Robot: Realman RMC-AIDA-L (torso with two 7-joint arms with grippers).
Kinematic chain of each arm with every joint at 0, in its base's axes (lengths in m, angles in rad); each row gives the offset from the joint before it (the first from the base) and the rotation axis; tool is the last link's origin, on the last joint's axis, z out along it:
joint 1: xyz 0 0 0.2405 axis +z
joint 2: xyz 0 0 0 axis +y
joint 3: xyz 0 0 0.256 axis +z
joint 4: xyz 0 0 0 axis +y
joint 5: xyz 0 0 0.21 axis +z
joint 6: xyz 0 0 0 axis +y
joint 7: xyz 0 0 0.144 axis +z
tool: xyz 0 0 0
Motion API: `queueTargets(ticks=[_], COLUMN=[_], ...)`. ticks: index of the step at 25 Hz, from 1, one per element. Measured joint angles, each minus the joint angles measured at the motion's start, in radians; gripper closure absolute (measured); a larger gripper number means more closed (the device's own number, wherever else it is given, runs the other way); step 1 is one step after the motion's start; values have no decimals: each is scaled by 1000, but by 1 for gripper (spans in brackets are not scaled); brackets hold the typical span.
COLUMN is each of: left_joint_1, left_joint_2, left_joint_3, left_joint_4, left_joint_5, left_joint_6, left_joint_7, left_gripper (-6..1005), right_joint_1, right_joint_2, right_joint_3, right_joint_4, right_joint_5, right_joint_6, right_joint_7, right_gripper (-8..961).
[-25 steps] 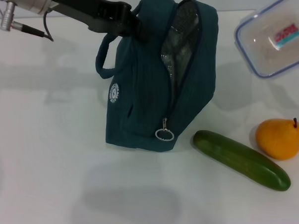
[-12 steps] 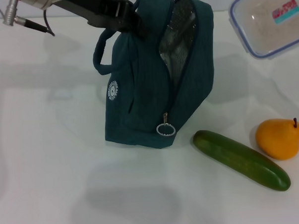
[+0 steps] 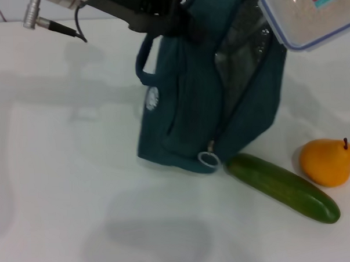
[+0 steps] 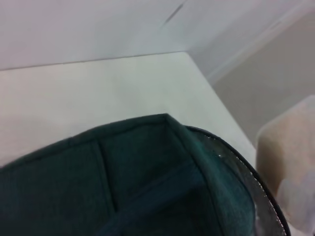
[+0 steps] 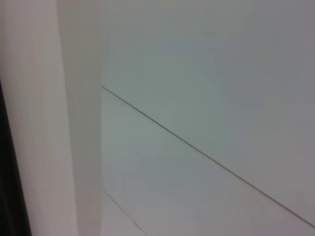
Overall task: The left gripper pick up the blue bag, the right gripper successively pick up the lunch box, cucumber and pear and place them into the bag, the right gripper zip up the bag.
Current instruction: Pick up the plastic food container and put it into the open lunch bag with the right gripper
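The blue bag (image 3: 191,107) stands tilted on the white table, its mouth unzipped and the foil lining showing. My left gripper (image 3: 184,20) is shut on the bag's top edge beside a loop handle. The lunch box (image 3: 306,15) hangs in the air at the top right, overlapping the bag's open mouth; what holds it is out of view. The cucumber (image 3: 282,187) lies with one end touching the bag's lower corner near the zipper ring (image 3: 208,159). The pear (image 3: 326,162) sits right of the cucumber. The left wrist view shows the bag (image 4: 123,187) and the lunch box (image 4: 290,157) beside it.
The white table (image 3: 60,171) stretches bare to the left and front of the bag. Only a pale wall shows in the right wrist view.
The left gripper has carried the bag to the right, so its corner now meets the cucumber. The lunch box has moved left and up over the bag's mouth.
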State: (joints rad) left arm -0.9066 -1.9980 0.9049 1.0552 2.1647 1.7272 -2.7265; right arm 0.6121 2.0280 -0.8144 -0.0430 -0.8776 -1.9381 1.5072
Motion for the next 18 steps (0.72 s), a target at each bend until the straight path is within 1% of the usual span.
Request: queueTargets(ticks=[4,11,14,18], left_joint_1=[0,2,5,5], left_joint_2=[-8,-12,-21,-27], left_joint_3=[0,0,0,0], left_joint_4=[-6,-36,-40,-42], left_joint_5=[-18,-32,-29,-67], left_joint_6=[0,-4,-6,-6], left_joint_7=[-2,1,5,2], left_gripper=[945,945,944,944], right_joint_1=[13,27,32,35], right_joint_2=[0,0,0,0], right_joint_3=[0,-1,0,-7], right_joint_4=[0,0,0,6], right_joint_5=[1,2,2,0], right_joint_6=[1,-4,-3,31], right_joint_7=[-6,-9,-12,-36], right_gripper=[857,857,857,857])
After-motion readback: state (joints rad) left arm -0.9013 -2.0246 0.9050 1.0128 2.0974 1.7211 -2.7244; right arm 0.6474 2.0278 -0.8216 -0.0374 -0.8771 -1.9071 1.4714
